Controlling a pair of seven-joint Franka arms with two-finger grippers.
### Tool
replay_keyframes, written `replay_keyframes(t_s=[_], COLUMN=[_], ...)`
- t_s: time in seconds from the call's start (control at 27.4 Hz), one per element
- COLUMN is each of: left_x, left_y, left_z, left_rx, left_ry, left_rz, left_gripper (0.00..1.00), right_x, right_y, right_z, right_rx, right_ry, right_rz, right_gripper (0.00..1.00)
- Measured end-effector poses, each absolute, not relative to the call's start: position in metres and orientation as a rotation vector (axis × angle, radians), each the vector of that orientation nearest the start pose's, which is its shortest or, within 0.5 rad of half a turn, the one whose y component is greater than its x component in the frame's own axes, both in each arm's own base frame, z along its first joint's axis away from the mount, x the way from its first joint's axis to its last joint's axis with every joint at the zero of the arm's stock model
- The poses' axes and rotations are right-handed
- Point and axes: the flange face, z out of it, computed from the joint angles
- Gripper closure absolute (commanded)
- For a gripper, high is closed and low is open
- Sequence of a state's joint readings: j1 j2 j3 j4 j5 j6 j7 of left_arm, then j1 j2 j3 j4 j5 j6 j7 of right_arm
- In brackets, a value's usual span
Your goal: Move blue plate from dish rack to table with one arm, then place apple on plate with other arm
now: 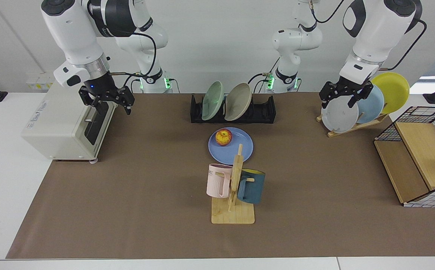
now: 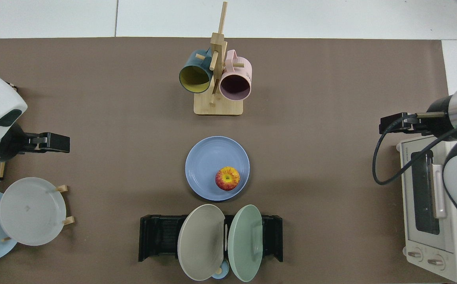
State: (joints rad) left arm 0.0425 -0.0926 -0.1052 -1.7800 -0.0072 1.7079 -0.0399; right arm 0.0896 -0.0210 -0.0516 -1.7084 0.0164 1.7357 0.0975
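While both arms wait, right gripper [image 1: 107, 100] open, empty, left gripper [image 1: 345, 96] open, empty

The pink mug [image 1: 219, 180] shows the letters "ME"; the toaster oven's [image 2: 433, 205] print is unreadable.

the plate [image 1: 231, 146] lay flat on the table [image 1: 127, 195], just in front of the dish rack [image 1: 233, 110], with the apple [image 1: 223, 137] sitting on its rim-side nearest the rack. the mug stand [image 1: 233, 195] stood in front of the plate. a toaster oven [image 1: 65, 125] sat at one end of the table, a wooden plate stand [image 1: 352, 112] and a wire basket [image 1: 420, 157] at the other.
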Motion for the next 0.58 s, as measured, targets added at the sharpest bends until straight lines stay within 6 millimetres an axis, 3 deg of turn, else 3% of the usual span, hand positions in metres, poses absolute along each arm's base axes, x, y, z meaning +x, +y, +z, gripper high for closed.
replay_keyframes(t_s=[0.58], left_x=[0.5333], left_y=[-0.0366], left_z=[0.5865], left_rx=[-3.141], left_ry=[0.034], left_rz=[-0.031], left_gripper=[0.00], right_x=[0.5619], right_y=[0.0180], right_z=[0.5872], right_rx=[-3.130], right_ry=[0.140], right_rz=[-0.108], right_gripper=[0.00])
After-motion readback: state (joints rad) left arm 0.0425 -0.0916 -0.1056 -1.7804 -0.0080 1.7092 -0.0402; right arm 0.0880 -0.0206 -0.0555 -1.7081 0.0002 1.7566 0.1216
